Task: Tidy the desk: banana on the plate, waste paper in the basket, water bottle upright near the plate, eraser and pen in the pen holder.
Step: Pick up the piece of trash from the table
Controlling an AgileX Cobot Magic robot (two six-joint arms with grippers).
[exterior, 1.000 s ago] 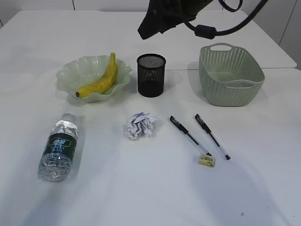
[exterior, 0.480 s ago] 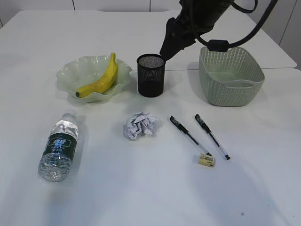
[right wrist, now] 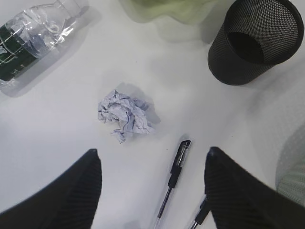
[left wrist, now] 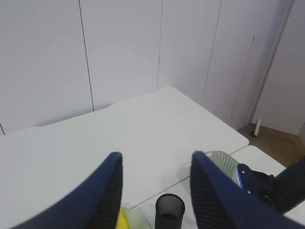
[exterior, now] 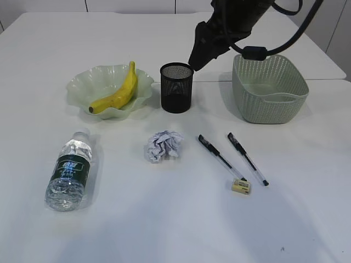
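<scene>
On the white counter (exterior: 175,230) a yellow banana (exterior: 118,92) lies in a pale green scalloped glass plate (exterior: 82,85) at the back left. Just right of the plate stands a black mesh pen holder (exterior: 176,87), upright and with nothing visible inside it in the right wrist view. Further right sits a grey-green woven plastic basket (exterior: 269,87) with handle slots.

Nearer the front, a clear plastic water bottle with a dark green label (exterior: 69,171) lies on its side at the left, its cap pointing toward the plate. A crumpled ball of white waste paper (exterior: 163,146) rests near the middle. To its right two black pens (exterior: 220,156) lie side by side at a slant, apart from each other, and a small cream eraser (exterior: 241,186) sits just in front of the left pen's near tip.

The right claw (right wrist: 151,191) hangs above the counter, its dark fingers spread wide and holding nothing; below them are the paper ball and the cap end of one pen. In the exterior view its arm reaches in from the top, above the pen holder and basket.

The left claw (left wrist: 155,191) is raised high, facing the far wall, its blue-black fingers about half apart and empty.
</scene>
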